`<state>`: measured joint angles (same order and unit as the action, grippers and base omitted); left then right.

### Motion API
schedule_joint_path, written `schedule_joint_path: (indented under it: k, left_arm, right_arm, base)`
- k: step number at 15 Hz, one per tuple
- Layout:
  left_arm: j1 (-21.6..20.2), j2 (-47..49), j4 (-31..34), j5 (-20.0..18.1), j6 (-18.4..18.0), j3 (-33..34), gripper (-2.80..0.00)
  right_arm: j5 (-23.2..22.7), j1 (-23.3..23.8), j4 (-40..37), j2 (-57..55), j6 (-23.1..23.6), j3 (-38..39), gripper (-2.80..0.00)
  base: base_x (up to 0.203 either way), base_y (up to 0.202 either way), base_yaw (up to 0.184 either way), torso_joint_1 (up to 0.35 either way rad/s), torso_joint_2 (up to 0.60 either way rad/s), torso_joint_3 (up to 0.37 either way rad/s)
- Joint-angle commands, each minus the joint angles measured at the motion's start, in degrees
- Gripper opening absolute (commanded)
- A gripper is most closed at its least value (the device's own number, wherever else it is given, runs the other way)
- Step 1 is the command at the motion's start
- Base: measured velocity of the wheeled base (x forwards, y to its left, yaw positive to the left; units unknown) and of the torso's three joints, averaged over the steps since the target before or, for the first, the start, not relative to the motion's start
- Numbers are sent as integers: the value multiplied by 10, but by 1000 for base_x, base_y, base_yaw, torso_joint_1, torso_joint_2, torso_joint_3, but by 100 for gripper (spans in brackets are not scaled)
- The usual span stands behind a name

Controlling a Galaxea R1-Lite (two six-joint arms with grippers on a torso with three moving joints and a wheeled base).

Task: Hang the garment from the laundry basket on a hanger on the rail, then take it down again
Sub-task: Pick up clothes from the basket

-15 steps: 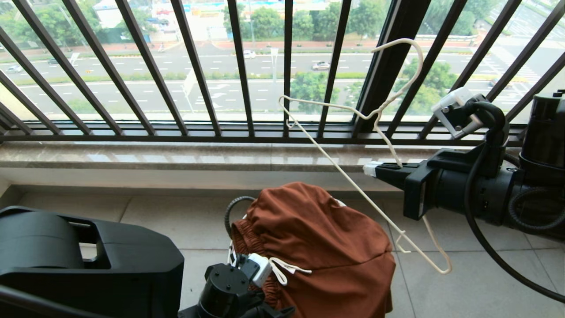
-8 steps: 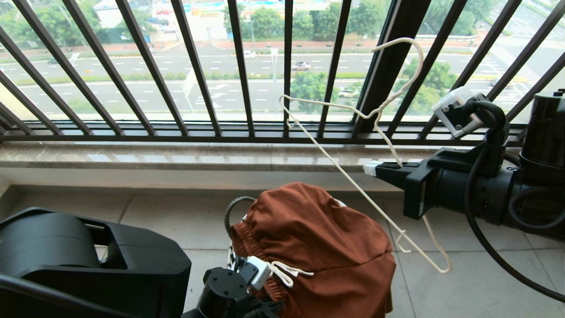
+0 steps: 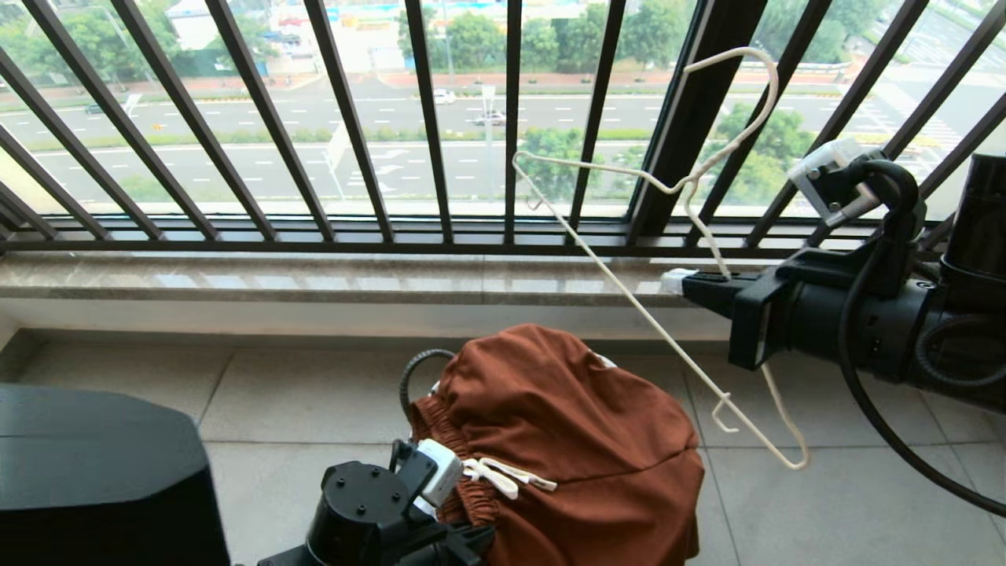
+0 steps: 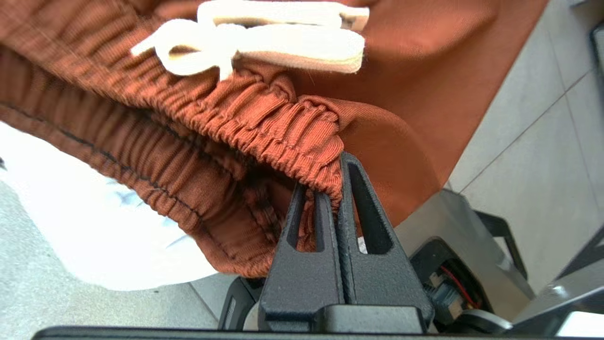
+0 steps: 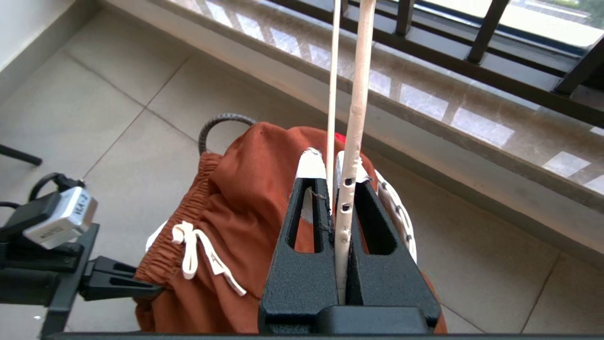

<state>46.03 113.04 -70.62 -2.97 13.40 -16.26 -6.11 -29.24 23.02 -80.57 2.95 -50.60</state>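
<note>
The garment, rust-brown shorts with a white drawstring, lies heaped over the laundry basket, whose dark wire rim and white liner peek out. At the garment's near left edge, my left gripper is shut on the gathered waistband. To the right and higher, my right gripper is shut on the thin cream-white hanger, which stands tilted in front of the window with its hook up. The rail is out of view.
The black balcony railing and a marble sill run across the back. Grey floor tiles surround the basket. My own black body fills the near left corner.
My left gripper has closed on the waistband and drawn back a little to the left. My right gripper has carried the hanger slightly up and to the right.
</note>
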Motion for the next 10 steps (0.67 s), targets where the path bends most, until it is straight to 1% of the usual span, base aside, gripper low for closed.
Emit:
schedule_joint_path:
  k: [1, 2, 3, 5, 7, 9, 10]
  left_arm:
    - [-2, -124, 101, 0, 4, -24, -280]
    - [-2, -173, 164, 0, 5, -41, -280]
    - [-2, -224, 245, 0, 6, -66, -280]
    - [-1, -321, 460, -1, 9, -146, -280]
    - [8, -400, 633, -1, 22, -242, -280]
    - [25, -449, 756, 0, 34, -312, -280]
    - [29, -461, 795, 1, 39, -335, -280]
  right_arm:
    - [5, 8, 11, 5, 0, -2, -280]
    - [10, 8, 15, 8, 0, -3, -280]
    - [17, 9, 19, 9, 0, -8, -280]
    - [26, 12, 19, 16, -4, -14, -280]
    - [28, 18, 19, 23, -17, -20, -280]
    - [28, 23, 19, 26, -22, -26, -280]
    - [28, 23, 19, 25, -22, -26, -280]
  base:
    - [0, 0, 0, 0, 0, 0]
    - [0, 0, 0, 0, 0, 0]
    - [0, 0, 0, 0, 0, 0]
    - [0, 0, 0, 0, 0, 0]
    - [0, 0, 0, 0, 0, 0]
    - [0, 0, 0, 0, 0, 0]
    - [0, 0, 0, 0, 0, 0]
